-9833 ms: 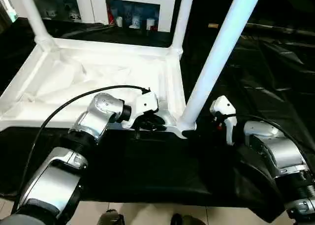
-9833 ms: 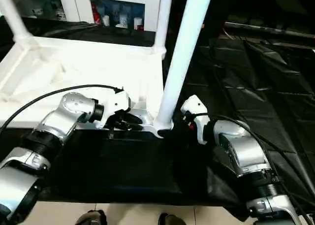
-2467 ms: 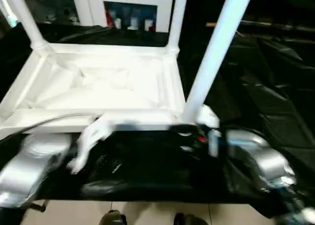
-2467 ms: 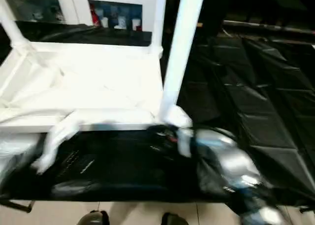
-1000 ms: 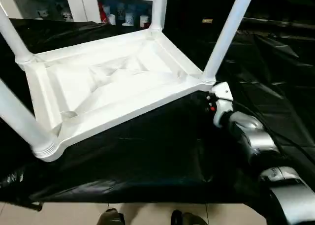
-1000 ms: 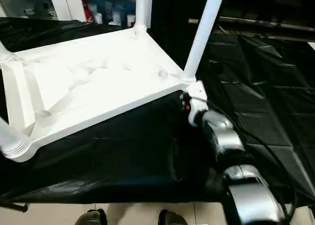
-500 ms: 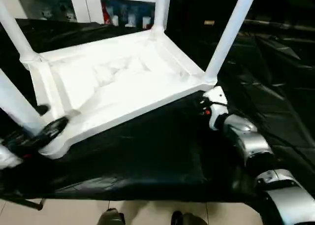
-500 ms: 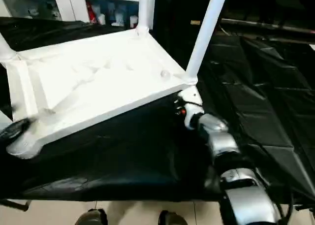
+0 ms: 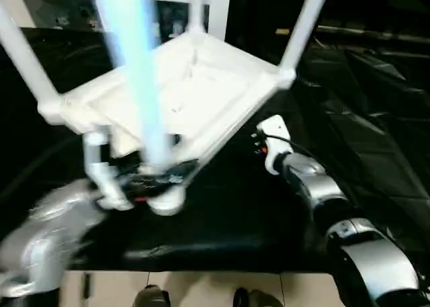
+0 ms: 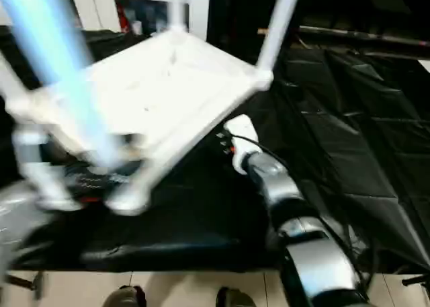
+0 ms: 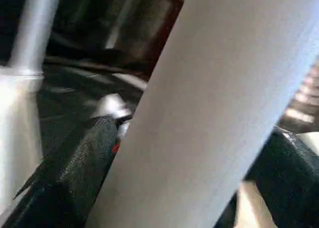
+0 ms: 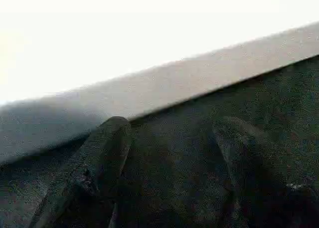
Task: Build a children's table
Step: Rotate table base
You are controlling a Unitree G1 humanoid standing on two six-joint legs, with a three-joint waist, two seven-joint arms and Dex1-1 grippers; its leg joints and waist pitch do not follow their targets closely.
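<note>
Table [image 9: 201,85] upturned | left wrist: leg [image 11: 209,113] between fingers [image 11: 75,158]

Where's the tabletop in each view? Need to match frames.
Left eye view: tabletop sits upper centre, upside down with its legs pointing up.
Right eye view: same tabletop, upper left of centre.
Left wrist view: just its corner socket, under a far leg.
Right wrist view: its rim, the grey band edging the bright white area.
Shared landmark: the near leg, the blue-tinted one in both eye views and the broad tube in the left wrist view.
</note>
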